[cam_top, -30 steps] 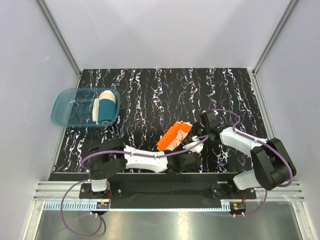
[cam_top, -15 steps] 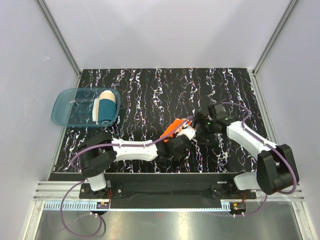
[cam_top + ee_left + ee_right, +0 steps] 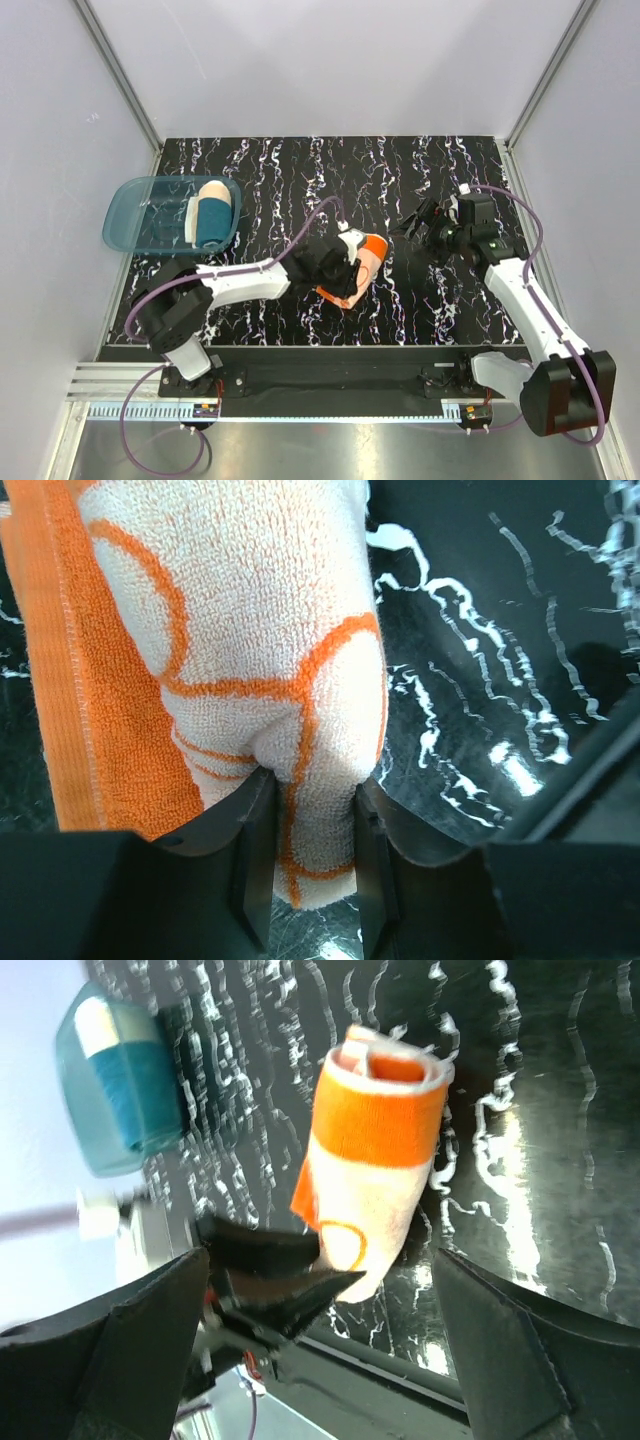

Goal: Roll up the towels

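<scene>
The orange towel (image 3: pixel 366 254), rolled with its cream reverse showing, lies on the black marbled table. My left gripper (image 3: pixel 338 268) is shut on one end of the roll. In the left wrist view the cream and orange terry of the orange towel (image 3: pixel 270 630) is pinched in the left gripper (image 3: pixel 305 865). My right gripper (image 3: pixel 418 222) stands open to the right of the roll, apart from it. The right wrist view shows the orange towel (image 3: pixel 375 1130) ahead of the right gripper (image 3: pixel 322 1260). The teal towel (image 3: pixel 211 224), rolled, lies in the tray.
A translucent blue tray (image 3: pixel 128 228) sits at the table's left edge, also seen as the tray (image 3: pixel 85 1150) in the right wrist view. Grey walls enclose the table on three sides. A metal rail (image 3: pixel 330 380) carrying both arm bases runs along the near edge.
My right gripper has opened, let go of the orange towel and drawn back to the right. The left arm has swung round, keeping its hold on the roll's end.
</scene>
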You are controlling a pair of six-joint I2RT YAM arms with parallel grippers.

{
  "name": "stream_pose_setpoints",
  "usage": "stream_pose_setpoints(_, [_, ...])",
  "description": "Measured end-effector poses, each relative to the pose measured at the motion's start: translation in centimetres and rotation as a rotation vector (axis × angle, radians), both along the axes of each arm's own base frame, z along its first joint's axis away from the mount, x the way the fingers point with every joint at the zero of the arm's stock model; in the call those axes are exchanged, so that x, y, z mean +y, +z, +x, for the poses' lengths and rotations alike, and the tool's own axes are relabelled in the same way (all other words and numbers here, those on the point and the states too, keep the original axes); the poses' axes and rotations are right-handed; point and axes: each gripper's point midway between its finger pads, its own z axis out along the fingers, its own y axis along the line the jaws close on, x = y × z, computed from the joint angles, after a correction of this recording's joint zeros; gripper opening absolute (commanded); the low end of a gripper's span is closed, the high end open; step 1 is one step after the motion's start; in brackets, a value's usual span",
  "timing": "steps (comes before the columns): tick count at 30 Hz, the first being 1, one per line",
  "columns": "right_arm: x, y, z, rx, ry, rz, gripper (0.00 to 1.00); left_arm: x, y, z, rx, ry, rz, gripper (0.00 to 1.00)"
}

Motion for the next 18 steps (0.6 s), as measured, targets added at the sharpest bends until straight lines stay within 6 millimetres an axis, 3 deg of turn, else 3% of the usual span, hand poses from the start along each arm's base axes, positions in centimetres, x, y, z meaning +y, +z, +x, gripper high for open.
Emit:
stream_pose_setpoints(3, [0.7, -0.5, -0.9, -0.015, 0.038, 0.042, 1.00, 0.3, 0.5, 0.7, 0.073, 0.004, -0.069, 0.26])
stream_pose_setpoints(10, [2.1, -4.3, -3.6, 0.061, 0.098, 0.151, 1.00, 1.5, 0.9, 2.3, 0.261, 0.017, -0.235, 0.27])
stream_pose_setpoints(18, [3.3, -4.5, -3.3, -0.004, 0.137, 0.250, 1.00, 1.9, 0.2, 3.7, 0.450, 0.020, -0.373, 0.27])
